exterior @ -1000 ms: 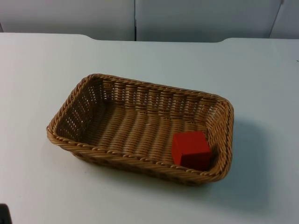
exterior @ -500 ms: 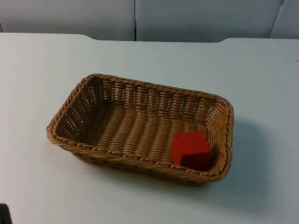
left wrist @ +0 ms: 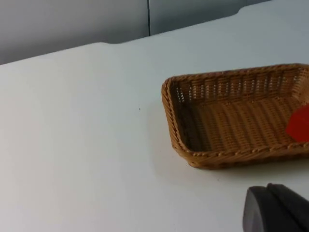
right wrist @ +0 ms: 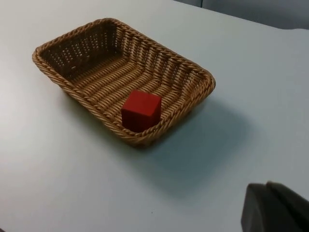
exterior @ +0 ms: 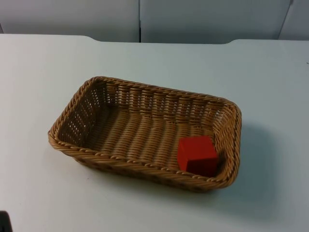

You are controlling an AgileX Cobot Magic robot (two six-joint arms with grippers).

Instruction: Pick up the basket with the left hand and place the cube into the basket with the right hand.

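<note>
A woven wicker basket [exterior: 67, 113] rests on the white table, a little left of centre in the top view. A red cube [exterior: 197, 153] lies inside it, against the near right corner. The left wrist view takes in the basket's short end [left wrist: 166, 104] and an edge of the cube [left wrist: 299, 124]; my left gripper [left wrist: 277, 208] hangs well back from the basket, above bare table. In the right wrist view the basket [right wrist: 159, 48] and the cube [right wrist: 140, 110] lie some way off from my right gripper [right wrist: 275, 208], which holds nothing that I can see.
Bare white table [exterior: 43, 193] surrounds the basket on every side. The grey partition wall [exterior: 140, 19] closes off the far edge. A small black part [exterior: 4, 221] pokes in at the near left corner of the top view.
</note>
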